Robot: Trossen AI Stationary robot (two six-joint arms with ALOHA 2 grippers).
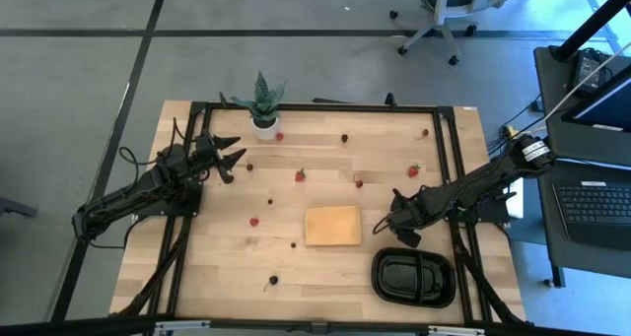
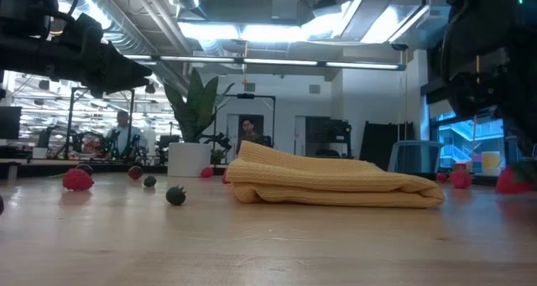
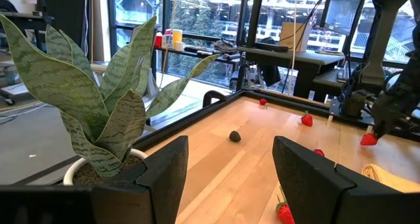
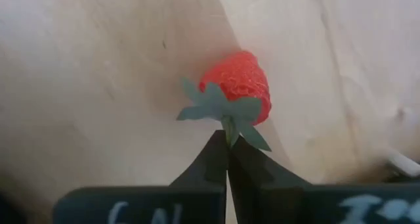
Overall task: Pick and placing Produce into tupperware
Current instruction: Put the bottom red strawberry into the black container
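My left gripper (image 1: 229, 151) waits at the desk's (image 1: 325, 277) far-left area, just beside the potted plant (image 1: 262, 107). Its fingers (image 3: 308, 178) stand well apart and hold nothing; in its wrist view only bare wood and loose berries show between them. I judge it parked there so it stays out of the right arm's way.

Loose produce is scattered across the middle of the desk: a red strawberry (image 1: 300, 175) and a dark berry (image 1: 273, 280) among others, all apart from each other, none yet in a container. The tan pad (image 1: 332, 225) lies near the centre, flat on the wood, with nothing on it.

My right gripper (image 1: 401, 221) sits just right of the pad and above the tupperware (image 1: 414, 278). Its jaws are pinched fully together on the green stem of a strawberry (image 4: 237, 86), so the fruit hangs off the fingertips rather than sitting between them. My guess is the stem grip suits a thing this tiny. It looks thin, so a swing could drop it.

The tupperware rests at the desk's near-right corner, both compartments looking empty from above. It is close to the right arm, so the carry should be short.
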